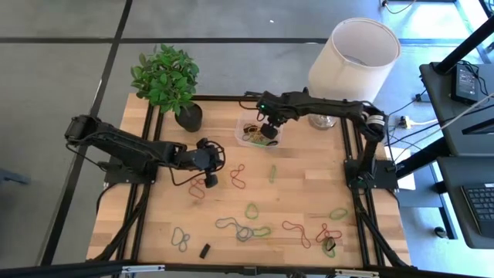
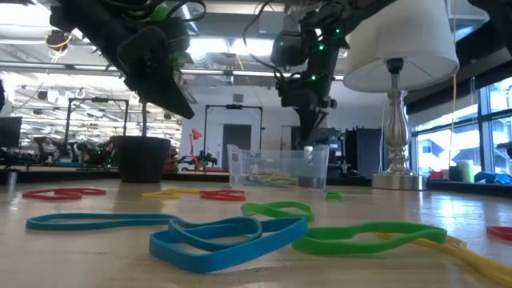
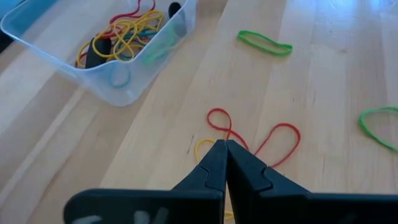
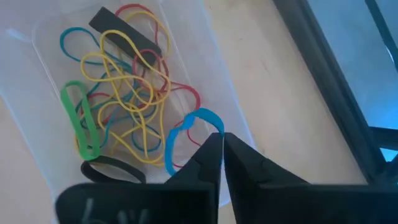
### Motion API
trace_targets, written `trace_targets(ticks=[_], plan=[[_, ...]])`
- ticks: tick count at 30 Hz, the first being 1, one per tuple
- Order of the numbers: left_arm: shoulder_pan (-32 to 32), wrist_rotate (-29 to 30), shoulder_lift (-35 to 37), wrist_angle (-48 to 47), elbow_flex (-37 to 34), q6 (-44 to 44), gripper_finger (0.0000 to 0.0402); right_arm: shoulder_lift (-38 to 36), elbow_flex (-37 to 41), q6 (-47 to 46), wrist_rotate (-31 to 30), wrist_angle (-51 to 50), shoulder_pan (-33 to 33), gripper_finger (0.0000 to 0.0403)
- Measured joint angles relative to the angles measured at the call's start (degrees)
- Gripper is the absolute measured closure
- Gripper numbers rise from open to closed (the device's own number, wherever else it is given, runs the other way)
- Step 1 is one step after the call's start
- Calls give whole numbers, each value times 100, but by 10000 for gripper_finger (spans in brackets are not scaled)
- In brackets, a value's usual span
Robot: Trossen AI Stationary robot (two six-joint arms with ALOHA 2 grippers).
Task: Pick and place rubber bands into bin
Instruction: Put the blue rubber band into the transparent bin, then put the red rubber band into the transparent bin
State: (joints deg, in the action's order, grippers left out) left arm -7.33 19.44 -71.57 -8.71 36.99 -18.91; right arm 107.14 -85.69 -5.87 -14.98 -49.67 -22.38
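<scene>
The right gripper (image 4: 222, 142) hung over the bin (image 1: 241, 128), fingers parted only a sliver, a blue band (image 4: 180, 137) at their tips; whether they gripped it I cannot tell. Near the bin, the left gripper (image 3: 225, 149) was clenched empty above a red band (image 3: 273, 140)

A robotics lab in an open industrial hall: two arms (image 1: 131, 147) are bolted to a framed wooden table (image 1: 301, 197) on a grey concrete floor (image 1: 62, 62), with exposed ceiling ducts (image 2: 240, 56), more benches behind, and a laptop (image 1: 469, 81) on a side stand.
</scene>
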Motion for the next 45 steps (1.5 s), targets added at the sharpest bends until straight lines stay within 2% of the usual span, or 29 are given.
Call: trace_targets(ticks=[12,15,20,27,30,36,40,45], plan=[[0,-3,2,-4,0,285,400,43,0,-549,7,-79,-2,336],[2,-204,2,-4,0,486,400,43,0,-800,10,-113,-2,332],[0,-760,4,-42,0,765,400,17,0,-1107,252,-244,39,333],[2,-890,4,-226,0,975,400,-453,86,-1492,302,-272,399,360],[-2,-970,7,-251,0,915,400,-953,452,-1774,289,-151,649,376],[-29,-1021,7,-276,2,633,400,-2300,1841,-2620,261,361,1406,398],[-234,-606,4,-732,236,381,400,-3107,2809,-3336,251,659,2077,393],[-579,131,-239,-1576,924,-341,400,-3730,3861,-4034,253,1060,2885,399]])
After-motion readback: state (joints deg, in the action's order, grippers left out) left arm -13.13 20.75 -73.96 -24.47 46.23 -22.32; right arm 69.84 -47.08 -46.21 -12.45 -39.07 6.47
